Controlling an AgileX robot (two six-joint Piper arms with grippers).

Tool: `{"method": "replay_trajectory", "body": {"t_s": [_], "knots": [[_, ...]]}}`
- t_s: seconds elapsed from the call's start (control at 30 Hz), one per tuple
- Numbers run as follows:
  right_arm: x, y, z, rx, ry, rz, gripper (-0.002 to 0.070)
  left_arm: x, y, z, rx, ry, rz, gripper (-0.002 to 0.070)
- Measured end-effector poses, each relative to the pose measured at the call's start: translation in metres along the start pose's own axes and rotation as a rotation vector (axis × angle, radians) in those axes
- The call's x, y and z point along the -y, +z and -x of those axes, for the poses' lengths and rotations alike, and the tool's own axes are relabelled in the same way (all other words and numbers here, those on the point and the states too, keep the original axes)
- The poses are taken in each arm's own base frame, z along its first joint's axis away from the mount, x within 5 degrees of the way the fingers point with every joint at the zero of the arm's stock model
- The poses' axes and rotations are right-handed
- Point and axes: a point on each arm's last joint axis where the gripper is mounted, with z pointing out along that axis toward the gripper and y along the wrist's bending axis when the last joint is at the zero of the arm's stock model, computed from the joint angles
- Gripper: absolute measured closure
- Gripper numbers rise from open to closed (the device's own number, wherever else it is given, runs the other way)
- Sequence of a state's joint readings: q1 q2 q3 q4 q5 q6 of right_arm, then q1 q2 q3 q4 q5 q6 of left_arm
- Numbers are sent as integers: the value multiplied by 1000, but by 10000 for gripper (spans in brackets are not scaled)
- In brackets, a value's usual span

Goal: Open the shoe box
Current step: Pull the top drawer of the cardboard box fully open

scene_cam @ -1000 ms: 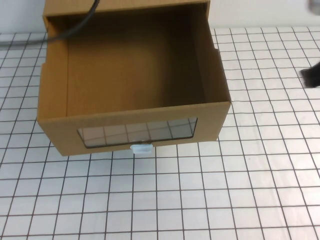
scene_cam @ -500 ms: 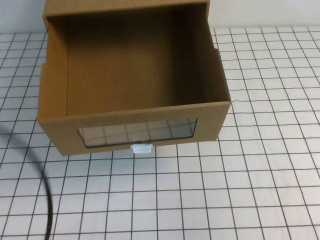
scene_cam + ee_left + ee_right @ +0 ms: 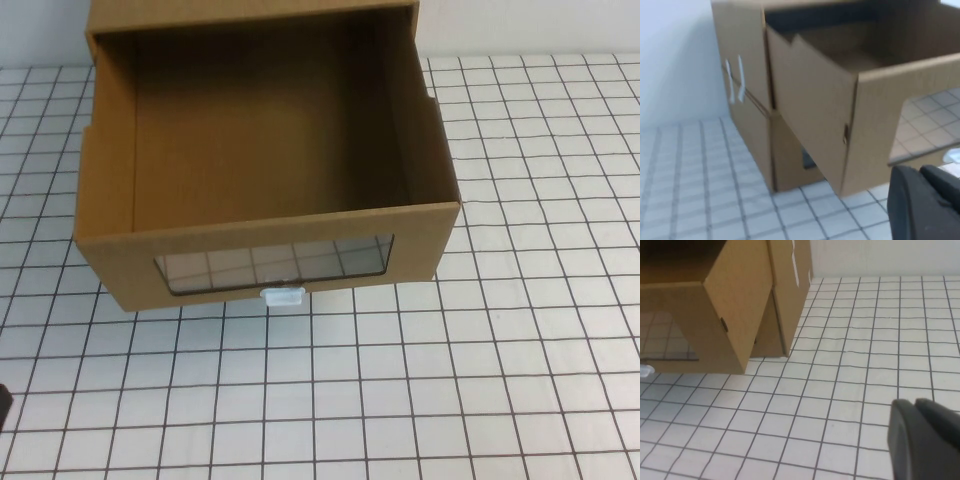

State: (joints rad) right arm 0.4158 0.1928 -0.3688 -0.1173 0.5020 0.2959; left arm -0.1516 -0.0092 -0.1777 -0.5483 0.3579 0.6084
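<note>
Shoe box [image 3: 250,14] of brown cardboard stands on the white, grid-lined bench [image 3: 500,350], toward its far side, and it is open: its drawer [image 3: 105,150] is pulled well out of the outer sleeve toward the robot, and the inside shows only bare cardboard. The drawer's front wall carries a clear window [image 3: 275,262], and a small white pull tab [image 3: 282,295] sticks out just below that window, at the middle of the wall. In the left wrist view the drawer tilts slightly down at its front, out of the sleeve, and two short white strips [image 3: 735,80] sit on the sleeve's left side. The left pincer [image 3: 921,172] is low over the bench near the drawer's front left corner, apart from the cardboard, its dark fingers [image 3: 902,200] pressed together and holding nothing. The right pincer [image 3: 914,404] is over bare bench off the box's right side, well apart from the box, also pressed together and empty. Nothing touches the box or the pull tab.
</note>
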Motion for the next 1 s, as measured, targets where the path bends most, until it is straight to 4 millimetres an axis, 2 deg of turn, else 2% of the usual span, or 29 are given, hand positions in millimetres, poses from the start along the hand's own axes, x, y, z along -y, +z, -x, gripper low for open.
{"method": "replay_trajectory", "body": {"t_s": [0.13, 0.37, 1.0], "knots": [[2, -3, -11, 35, 9, 13, 689, -2, 6, -16, 12, -91, 21, 677], [0, -4, -10, 62, 37, 37, 689, -8, 15, -47, -3, -111, 109, 677], [0, -4, -11, 55, 52, 43, 689, -5, 15, -55, -66, -105, 69, 677]]}}
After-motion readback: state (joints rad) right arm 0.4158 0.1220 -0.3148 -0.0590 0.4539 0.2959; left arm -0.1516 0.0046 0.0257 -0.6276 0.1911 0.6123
